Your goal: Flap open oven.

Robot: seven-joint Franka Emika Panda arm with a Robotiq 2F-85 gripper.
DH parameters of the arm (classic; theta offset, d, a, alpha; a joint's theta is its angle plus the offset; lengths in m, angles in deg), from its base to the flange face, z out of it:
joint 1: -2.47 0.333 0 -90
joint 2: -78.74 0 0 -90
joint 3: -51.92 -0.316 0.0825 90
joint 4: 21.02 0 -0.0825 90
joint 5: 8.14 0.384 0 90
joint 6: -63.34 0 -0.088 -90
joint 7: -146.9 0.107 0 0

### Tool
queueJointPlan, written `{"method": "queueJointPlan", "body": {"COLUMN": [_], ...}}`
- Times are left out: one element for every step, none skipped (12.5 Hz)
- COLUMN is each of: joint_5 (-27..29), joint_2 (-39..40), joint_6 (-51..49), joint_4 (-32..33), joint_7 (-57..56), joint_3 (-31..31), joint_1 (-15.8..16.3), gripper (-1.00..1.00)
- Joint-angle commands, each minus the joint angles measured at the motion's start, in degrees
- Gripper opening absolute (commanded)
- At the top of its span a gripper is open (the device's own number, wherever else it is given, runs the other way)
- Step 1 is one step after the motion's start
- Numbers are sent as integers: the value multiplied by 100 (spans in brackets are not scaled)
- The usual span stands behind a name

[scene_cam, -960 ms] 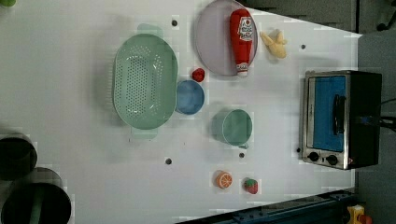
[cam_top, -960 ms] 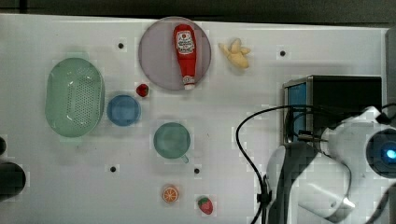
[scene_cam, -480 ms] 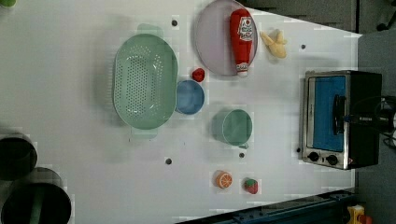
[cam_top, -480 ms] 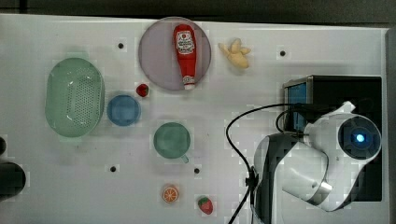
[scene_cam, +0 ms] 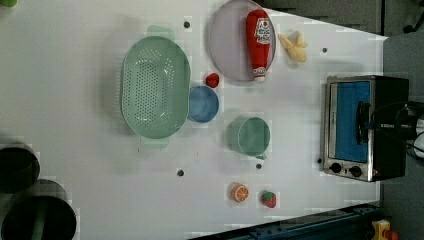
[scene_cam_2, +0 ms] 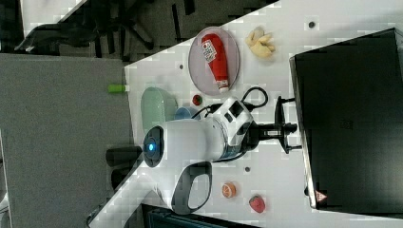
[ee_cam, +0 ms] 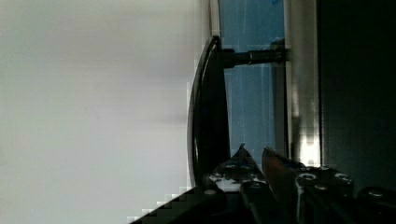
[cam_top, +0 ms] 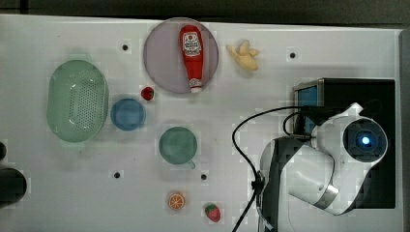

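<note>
The oven (scene_cam: 365, 127) is a black box with a silver front frame, standing at the left view's right; its blue glass door (scene_cam: 352, 120) is closed flat. Two black knobs (scene_cam: 345, 170) sit beside the door. My gripper (scene_cam: 371, 125) reaches the dark bar handle (scene_cam: 363, 122) from the left view's right. In the right view my gripper (scene_cam_2: 293, 128) pokes past the handle (scene_cam_2: 282, 123) toward the oven (scene_cam_2: 351, 118). Close up, my gripper (ee_cam: 253, 151) is shut with nothing in it, its tips between the handle (ee_cam: 208, 107) and the glass (ee_cam: 252, 93).
On the white table (cam_top: 58, 193) lie a green colander (cam_top: 77, 107), a blue bowl (cam_top: 128, 114), a teal mug (cam_top: 178, 145), a ketchup bottle (cam_top: 192, 55) on a plate, a banana (cam_top: 244, 55), an orange slice (cam_top: 176, 200) and two strawberries. A black cable (cam_top: 241, 145) hangs off my arm.
My arm has moved down by the oven front, and my gripper has closed slightly. The door has stayed closed.
</note>
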Motion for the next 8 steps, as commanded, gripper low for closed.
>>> {"method": "queueJointPlan", "body": {"joint_5": [-310,-489,-693,-889,-1082,-1300,-1535,-1785], "joint_2": [-17,-18,-16,-13,1,23,54,95], "joint_6": [28,26,26,25,28,28,28,32], "joint_4": [113,162,218,282,343,402,449,484], "joint_7": [313,588,845,1073,1328,1621,1971,2344], "joint_3": [-176,-258,-347,-441,-531,-622,-709,-780], "joint_1": [170,232,295,355,414,470,513,562], "gripper": [-65,-65,-65,-65,-65,-65,-65,-65]}}
